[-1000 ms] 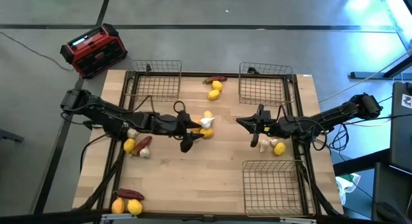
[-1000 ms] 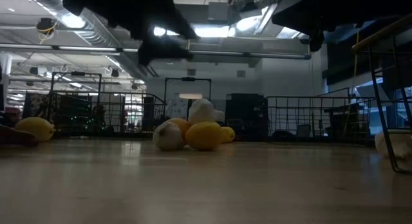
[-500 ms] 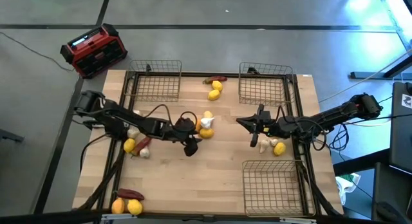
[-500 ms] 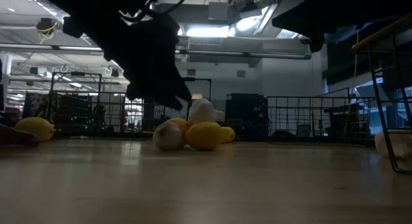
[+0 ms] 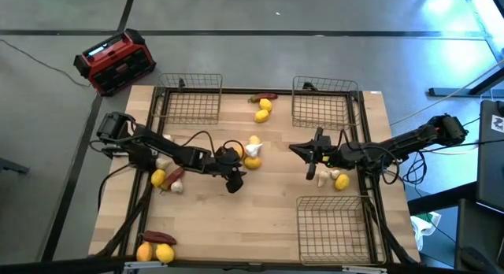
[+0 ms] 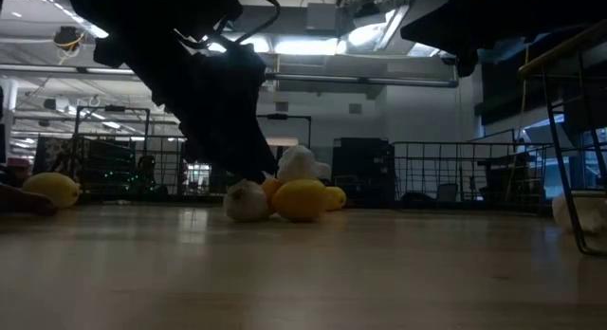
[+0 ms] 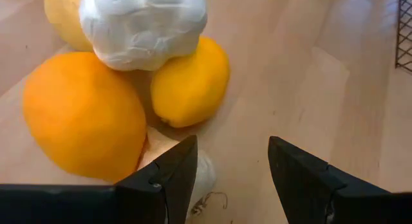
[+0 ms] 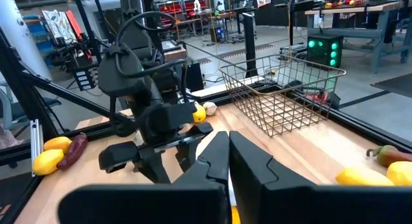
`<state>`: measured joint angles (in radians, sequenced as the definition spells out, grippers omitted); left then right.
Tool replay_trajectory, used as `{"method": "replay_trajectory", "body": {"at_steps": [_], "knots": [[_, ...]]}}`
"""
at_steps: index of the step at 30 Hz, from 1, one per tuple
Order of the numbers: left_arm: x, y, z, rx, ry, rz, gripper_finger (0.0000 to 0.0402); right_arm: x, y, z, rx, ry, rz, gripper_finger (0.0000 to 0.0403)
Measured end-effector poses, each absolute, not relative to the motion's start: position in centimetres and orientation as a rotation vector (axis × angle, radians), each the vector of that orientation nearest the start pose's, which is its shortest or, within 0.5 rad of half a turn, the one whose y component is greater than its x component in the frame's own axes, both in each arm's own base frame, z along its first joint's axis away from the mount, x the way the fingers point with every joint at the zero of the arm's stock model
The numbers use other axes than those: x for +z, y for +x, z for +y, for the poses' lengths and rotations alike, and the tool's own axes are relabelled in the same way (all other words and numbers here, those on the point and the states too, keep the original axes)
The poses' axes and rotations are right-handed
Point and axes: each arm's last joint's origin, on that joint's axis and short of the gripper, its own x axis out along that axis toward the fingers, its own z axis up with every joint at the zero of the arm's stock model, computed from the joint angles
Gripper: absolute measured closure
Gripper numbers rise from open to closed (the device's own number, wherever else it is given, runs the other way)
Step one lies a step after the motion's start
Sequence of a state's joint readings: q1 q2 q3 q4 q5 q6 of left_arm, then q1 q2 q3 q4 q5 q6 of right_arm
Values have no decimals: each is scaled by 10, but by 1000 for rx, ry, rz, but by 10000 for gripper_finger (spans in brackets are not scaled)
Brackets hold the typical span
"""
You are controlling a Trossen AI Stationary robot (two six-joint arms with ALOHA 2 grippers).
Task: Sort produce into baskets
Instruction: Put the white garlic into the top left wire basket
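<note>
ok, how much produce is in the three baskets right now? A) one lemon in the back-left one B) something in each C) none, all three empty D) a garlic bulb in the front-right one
C: in the high view the back-left basket, back-right basket and front-right basket show only bare mesh; the produce lies on the table.

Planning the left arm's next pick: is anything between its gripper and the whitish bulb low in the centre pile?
Nothing visible. The left gripper is open right at the pile, one finger already against the bulb. An orange and a lemon crowd the bulb's far side, not the approach.
</note>
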<state>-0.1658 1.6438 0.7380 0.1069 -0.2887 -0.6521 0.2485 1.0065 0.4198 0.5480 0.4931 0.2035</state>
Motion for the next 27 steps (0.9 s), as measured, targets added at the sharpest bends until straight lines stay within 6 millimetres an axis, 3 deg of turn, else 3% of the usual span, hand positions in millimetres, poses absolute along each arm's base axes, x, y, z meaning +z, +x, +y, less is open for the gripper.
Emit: {"method": "replay_trajectory", "body": {"at_steps": [6,12,19,27], "knots": [[146,294,-52,264,-482,787,213,237,206,38,-248,186,17,388],[142,278,-56,275,-523,956,213,237,206,38,-248,171,18,388],[177,261,-53,256,-549,913,219,237,206,38,-247,160,14,388],[210,217,-43,343,-584,979,231,237,206,38,-248,159,19,388]]}}
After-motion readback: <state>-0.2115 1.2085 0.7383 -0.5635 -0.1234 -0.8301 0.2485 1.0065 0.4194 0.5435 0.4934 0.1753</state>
